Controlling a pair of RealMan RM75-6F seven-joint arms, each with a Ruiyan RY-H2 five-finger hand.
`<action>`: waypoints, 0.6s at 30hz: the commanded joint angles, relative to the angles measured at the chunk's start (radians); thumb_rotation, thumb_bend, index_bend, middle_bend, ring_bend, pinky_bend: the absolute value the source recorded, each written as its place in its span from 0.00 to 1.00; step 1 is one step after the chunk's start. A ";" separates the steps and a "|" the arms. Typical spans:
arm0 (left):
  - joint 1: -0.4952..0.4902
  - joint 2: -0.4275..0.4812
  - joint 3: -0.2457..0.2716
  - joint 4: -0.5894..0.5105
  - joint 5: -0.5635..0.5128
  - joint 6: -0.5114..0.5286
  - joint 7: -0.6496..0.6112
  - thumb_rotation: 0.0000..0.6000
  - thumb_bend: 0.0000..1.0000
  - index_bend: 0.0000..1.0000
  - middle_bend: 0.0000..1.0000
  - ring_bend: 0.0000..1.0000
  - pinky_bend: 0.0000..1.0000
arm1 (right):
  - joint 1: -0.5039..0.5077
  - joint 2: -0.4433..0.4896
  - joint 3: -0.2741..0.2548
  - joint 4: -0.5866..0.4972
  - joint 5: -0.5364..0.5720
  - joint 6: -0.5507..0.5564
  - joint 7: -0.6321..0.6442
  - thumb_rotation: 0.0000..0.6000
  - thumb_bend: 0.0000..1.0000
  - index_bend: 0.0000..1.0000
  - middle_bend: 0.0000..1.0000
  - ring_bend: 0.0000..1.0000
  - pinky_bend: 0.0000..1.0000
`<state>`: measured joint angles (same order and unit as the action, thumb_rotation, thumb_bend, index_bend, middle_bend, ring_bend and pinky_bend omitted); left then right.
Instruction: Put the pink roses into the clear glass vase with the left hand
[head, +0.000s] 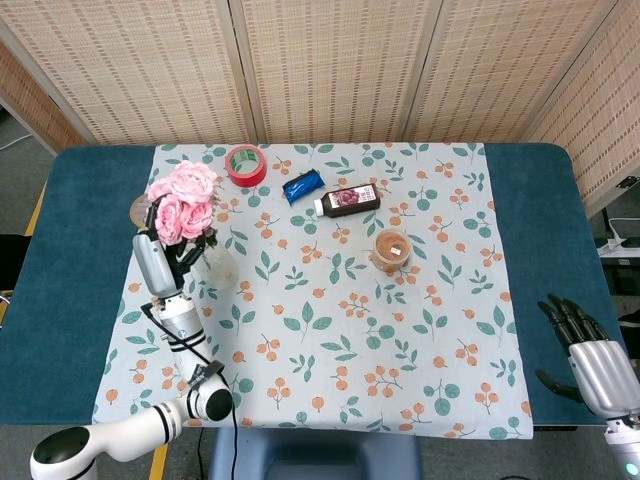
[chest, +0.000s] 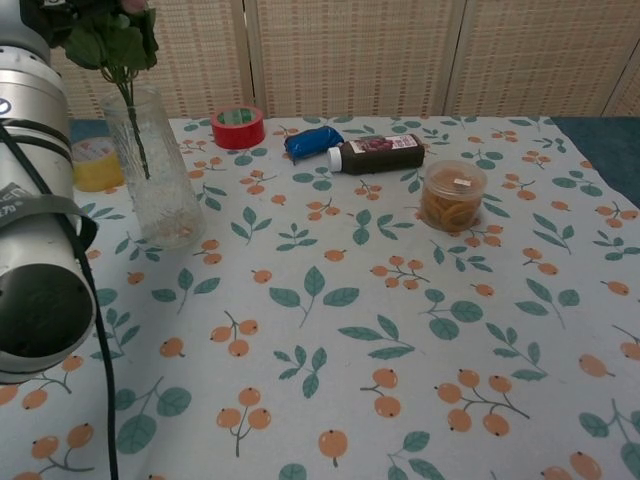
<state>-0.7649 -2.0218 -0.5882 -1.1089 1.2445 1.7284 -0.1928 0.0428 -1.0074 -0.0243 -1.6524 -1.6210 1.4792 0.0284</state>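
The pink roses (head: 183, 199) hang over the clear glass vase (head: 219, 264) at the left side of the flowered cloth. My left hand (head: 178, 252) grips their stems just below the blooms. In the chest view the vase (chest: 157, 185) stands upright, and a green stem (chest: 134, 148) reaches down through its mouth into its upper half. The leaves (chest: 110, 42) sit above the rim. My right hand (head: 586, 344) rests with fingers apart and nothing in it, off the cloth at the table's near right corner.
Behind the vase lie a red tape roll (head: 246, 164), a blue packet (head: 303, 185) and a dark bottle (head: 347, 199) on its side. A round lidded tub (head: 392, 249) stands mid-table. A yellow tape roll (chest: 95, 163) sits left of the vase.
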 joint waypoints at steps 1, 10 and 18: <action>0.008 -0.001 0.013 0.008 0.008 -0.003 0.000 1.00 0.41 0.15 1.00 1.00 1.00 | 0.000 -0.001 0.000 0.000 0.001 0.000 0.000 1.00 0.12 0.03 0.00 0.00 0.19; 0.054 0.029 0.074 -0.028 0.040 -0.021 -0.001 1.00 0.37 0.00 1.00 1.00 1.00 | 0.002 -0.003 -0.001 0.000 0.001 -0.006 -0.007 1.00 0.12 0.03 0.00 0.00 0.19; 0.134 0.093 0.131 -0.113 0.056 -0.032 -0.009 1.00 0.37 0.00 1.00 1.00 1.00 | 0.004 -0.006 -0.001 0.000 0.004 -0.010 -0.012 1.00 0.12 0.03 0.00 0.00 0.19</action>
<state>-0.6454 -1.9416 -0.4693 -1.2083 1.2975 1.7008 -0.1986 0.0471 -1.0128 -0.0251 -1.6522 -1.6173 1.4693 0.0167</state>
